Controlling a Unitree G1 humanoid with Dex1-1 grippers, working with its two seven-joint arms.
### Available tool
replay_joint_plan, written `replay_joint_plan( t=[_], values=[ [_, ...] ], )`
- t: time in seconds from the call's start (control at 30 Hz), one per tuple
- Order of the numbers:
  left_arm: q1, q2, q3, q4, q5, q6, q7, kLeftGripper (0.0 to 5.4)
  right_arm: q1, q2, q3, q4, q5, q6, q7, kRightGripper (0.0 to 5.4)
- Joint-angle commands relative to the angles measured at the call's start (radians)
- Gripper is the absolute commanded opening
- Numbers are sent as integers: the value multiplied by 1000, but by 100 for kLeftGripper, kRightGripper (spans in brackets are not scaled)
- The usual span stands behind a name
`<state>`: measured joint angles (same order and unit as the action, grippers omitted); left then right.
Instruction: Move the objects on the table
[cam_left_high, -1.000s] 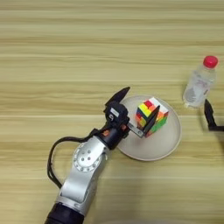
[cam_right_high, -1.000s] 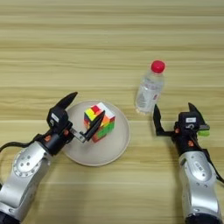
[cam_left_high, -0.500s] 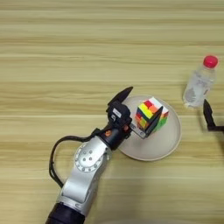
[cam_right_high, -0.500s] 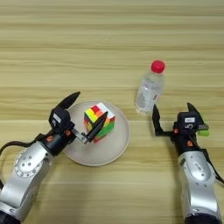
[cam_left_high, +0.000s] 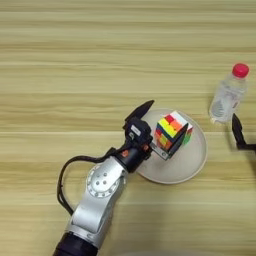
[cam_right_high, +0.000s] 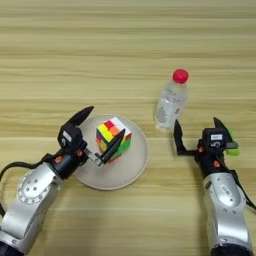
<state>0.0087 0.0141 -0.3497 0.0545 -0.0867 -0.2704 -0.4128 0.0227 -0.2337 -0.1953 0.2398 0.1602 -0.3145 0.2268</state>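
A puzzle cube (cam_right_high: 113, 140) with little squares of red, yellow, green, orange and white sits flat, turned cornerwise, on a round cream plate (cam_right_high: 132, 170), near the plate's middle. The plate lies near the middle of the wooden table (cam_right_high: 128, 45), a little toward the near edge. The left gripper (cam_right_high: 99, 133) is at the plate's left rim with its two black fingers spread wide apart. One finger points up over the table past the plate's far-left rim, and the other finger hovers over the plate in front of the cube, not touching it. The fingers are not squeezing the cube. A small clear plastic bottle (cam_right_high: 170, 102) with a red cap stands upright on the table, just off the plate's far-right rim. It looks see-through and almost empty. The right gripper (cam_right_high: 198, 135) is on the table just near the bottle, on its near-right side, with its fingers spread open and nothing between them.
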Motion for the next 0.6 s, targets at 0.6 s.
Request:
replay_joint_plan(
  t=[0.6],
  values=[
    [-13, -25, -36, 62, 32, -15, 1, 540, -3, 3, 0, 12, -8, 5, -5, 539]
  ],
)
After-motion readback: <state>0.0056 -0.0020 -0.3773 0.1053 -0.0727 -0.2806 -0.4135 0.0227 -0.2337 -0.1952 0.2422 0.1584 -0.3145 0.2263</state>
